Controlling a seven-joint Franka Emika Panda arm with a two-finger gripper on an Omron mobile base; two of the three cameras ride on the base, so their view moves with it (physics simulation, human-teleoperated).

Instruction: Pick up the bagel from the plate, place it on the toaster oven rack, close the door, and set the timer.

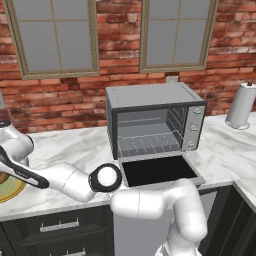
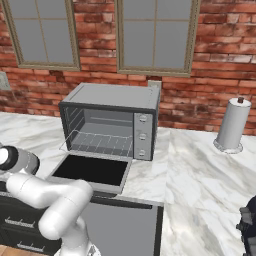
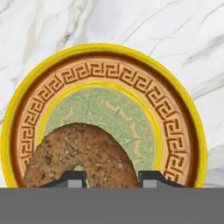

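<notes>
The bagel point(image 3: 83, 153), brown and speckled, lies on the far side of the plate point(image 3: 175, 113), which has a yellow rim and a pale green centre. My gripper point(image 3: 112, 179) hangs open right over it. One fingertip point(image 3: 72, 178) is by the bagel's hole, the other point(image 3: 153, 178) just off its right edge. An edge of the plate point(image 1: 10, 191) shows at the far left of the counter, under my outstretched arm. The toaster oven point(image 1: 155, 125) stands with its door point(image 1: 157, 170) dropped flat and the rack point(image 1: 150, 142) bare inside.
The oven's knobs point(image 1: 192, 127) run down its right panel. A paper towel roll point(image 1: 241, 105) stands on the counter to the right. The lowered door point(image 2: 92, 170) juts out toward the counter's front edge. A brick wall with windows backs the counter.
</notes>
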